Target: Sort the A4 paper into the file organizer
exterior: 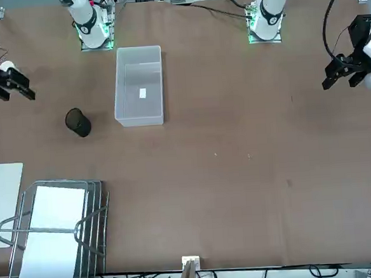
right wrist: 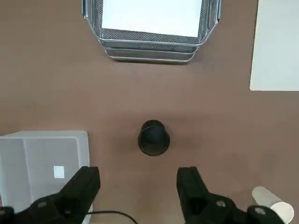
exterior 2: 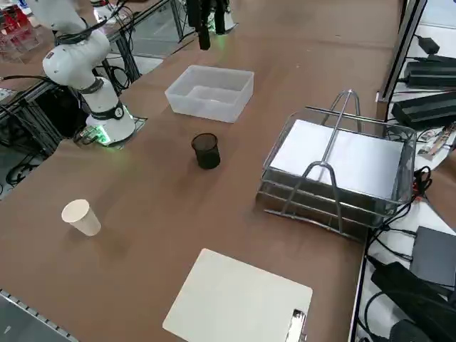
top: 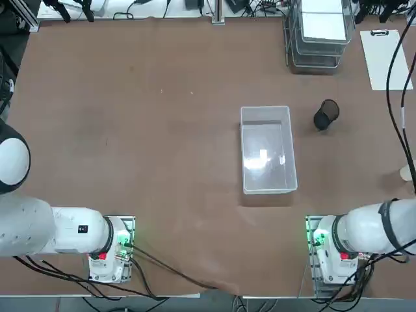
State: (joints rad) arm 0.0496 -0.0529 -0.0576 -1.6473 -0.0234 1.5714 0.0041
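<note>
Hangs the right gripper (right wrist: pixel 139 170) over the brown, smooth table (right wrist: pixel 117 93), fingers standing wide apart, and holds and touches nothing. Shows a matte black look on both of those fingers, angular and blunt at the tips. Faces, beyond the gripper and away from the arm's base, a black round cup (right wrist: pixel 154 137), then farther on a file organizer (right wrist: pixel 149 52), silver-grey wire mesh with stacked tiers, rounded corners and bent wire handles. Carries there, well apart from the gripper, the A4 paper (right wrist: pixel 152 16), plain white and lying in the top tier. Has to the gripper's left a clear plastic bin (right wrist: pixel 42 163), rectangular and glossy, with raised walls. Finds near the gripper, on its right, a smooth off-white cup (right wrist: pixel 273 203), and farther out on that side a flat white clipboard (right wrist: pixel 275 46) with a shiny metal clip (exterior 2: pixel 296 325).
</note>
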